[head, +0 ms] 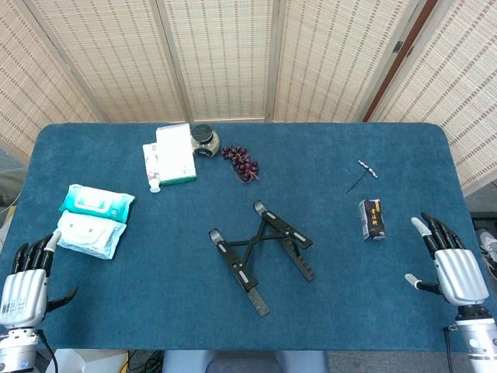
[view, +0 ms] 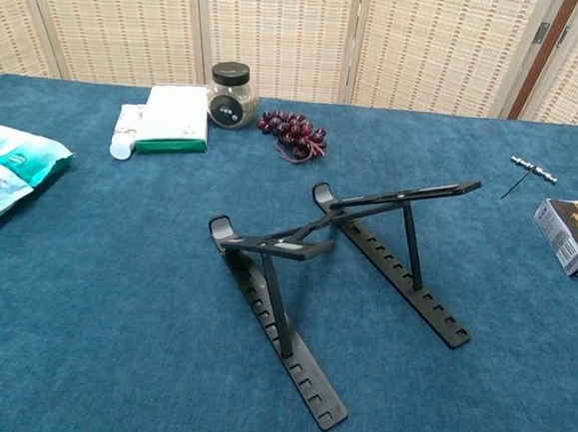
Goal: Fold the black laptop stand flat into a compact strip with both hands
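The black laptop stand (head: 260,252) stands unfolded in the middle of the blue table, its two notched rails spread apart and its support arms propped up; the chest view shows the stand (view: 345,270) raised on its struts. My left hand (head: 27,284) hovers above the table's near left edge, fingers spread and holding nothing. At the near right edge my right hand (head: 450,264) hovers the same way, fingers apart and empty. Both hands are far from the stand and do not show in the chest view.
Two wet-wipe packs (head: 93,217) lie at the left. A white box (head: 175,153), a small tube (head: 151,169), a jar (head: 205,141) and a bunch of dark grapes (head: 241,163) sit at the back. A small dark box (head: 373,219) and a thin metal tool (head: 365,172) lie right.
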Motion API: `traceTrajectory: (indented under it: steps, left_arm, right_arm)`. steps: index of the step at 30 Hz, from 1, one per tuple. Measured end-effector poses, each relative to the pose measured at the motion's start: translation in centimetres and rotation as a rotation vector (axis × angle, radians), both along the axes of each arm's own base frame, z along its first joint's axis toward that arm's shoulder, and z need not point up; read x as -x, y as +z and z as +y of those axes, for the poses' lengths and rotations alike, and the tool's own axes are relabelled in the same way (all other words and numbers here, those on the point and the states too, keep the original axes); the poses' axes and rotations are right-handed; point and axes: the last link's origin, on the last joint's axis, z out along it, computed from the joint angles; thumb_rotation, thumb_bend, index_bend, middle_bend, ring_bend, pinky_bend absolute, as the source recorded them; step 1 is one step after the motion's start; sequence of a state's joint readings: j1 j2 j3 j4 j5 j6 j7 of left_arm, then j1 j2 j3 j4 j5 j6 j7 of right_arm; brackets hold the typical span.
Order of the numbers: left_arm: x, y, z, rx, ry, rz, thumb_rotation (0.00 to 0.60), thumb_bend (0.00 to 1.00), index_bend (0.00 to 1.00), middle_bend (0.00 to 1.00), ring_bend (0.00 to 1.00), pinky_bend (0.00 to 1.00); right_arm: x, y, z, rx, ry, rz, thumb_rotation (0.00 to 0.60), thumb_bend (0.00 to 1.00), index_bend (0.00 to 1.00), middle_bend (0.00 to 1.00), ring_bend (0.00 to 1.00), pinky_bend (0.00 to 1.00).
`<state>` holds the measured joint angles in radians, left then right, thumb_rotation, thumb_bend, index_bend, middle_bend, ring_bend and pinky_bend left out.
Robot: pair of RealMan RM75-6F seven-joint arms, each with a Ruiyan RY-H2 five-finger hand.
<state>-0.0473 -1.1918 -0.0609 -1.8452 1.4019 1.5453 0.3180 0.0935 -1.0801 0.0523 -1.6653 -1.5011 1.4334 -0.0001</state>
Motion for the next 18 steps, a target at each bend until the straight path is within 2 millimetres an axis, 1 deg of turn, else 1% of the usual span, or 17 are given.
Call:
traceTrajectory:
  steps: [10, 18]
  left_arm:
    - [-0.3, 0.1, 0.1, -0.001, -0.012, 0.004, 0.6, 0.15, 0.03, 0.09, 0.09, 0.0]
    - [-0.5, 0.0, 0.3, 0.005, -0.023, 0.003, 0.6, 0.15, 0.03, 0.09, 0.09, 0.0]
  right_arm:
    - [-0.5, 0.2, -0.3, -0.005, 0.031, -0.016, 0.6, 0.03, 0.0, 0.0, 0.0, 0.15]
    - [-2.1, 0.0, -1.5, -0.062, 0.102, -0.021, 0.6, 0.03, 0.0, 0.0, 0.0, 0.15]
